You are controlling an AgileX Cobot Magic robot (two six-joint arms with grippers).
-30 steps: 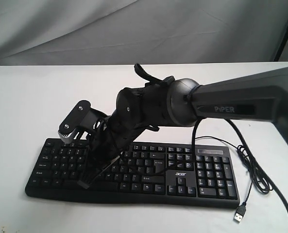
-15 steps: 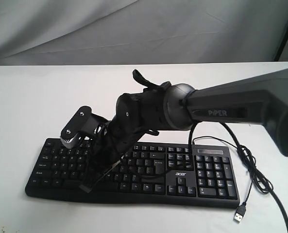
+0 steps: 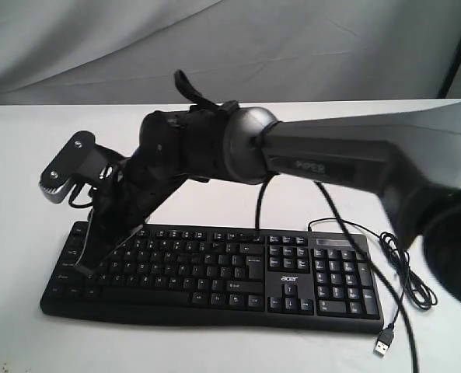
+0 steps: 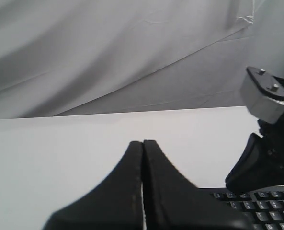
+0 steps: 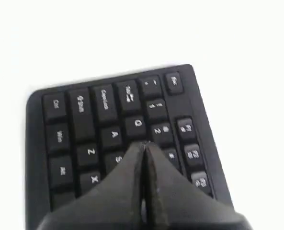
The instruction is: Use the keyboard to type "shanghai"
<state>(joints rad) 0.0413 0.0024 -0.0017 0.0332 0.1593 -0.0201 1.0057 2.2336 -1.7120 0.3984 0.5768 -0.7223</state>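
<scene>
The black Acer keyboard (image 3: pixel 214 273) lies on the white table, its number pad to the right in the exterior view. My right arm reaches across to its left end. My right gripper (image 3: pixel 85 269) is shut with nothing in it, its tip pointing down at the letter keys there. In the right wrist view the shut gripper (image 5: pixel 144 144) sits just above the keyboard (image 5: pixel 84 111), beside the Q, A and S keys; I cannot tell whether it touches. My left gripper (image 4: pixel 142 143) is shut and empty over bare table, near a corner of the keyboard (image 4: pixel 256 210).
The thin black cable (image 3: pixel 403 268) loops on the table right of the keyboard and ends in a USB plug (image 3: pixel 382 343). A grey cloth backdrop (image 3: pixel 292 47) hangs behind the table. The right arm's wrist camera (image 4: pixel 264 94) shows close by in the left wrist view.
My right arm has swung left along the keyboard, and its shut tip has gone from the middle letter keys to the left-end keys.
</scene>
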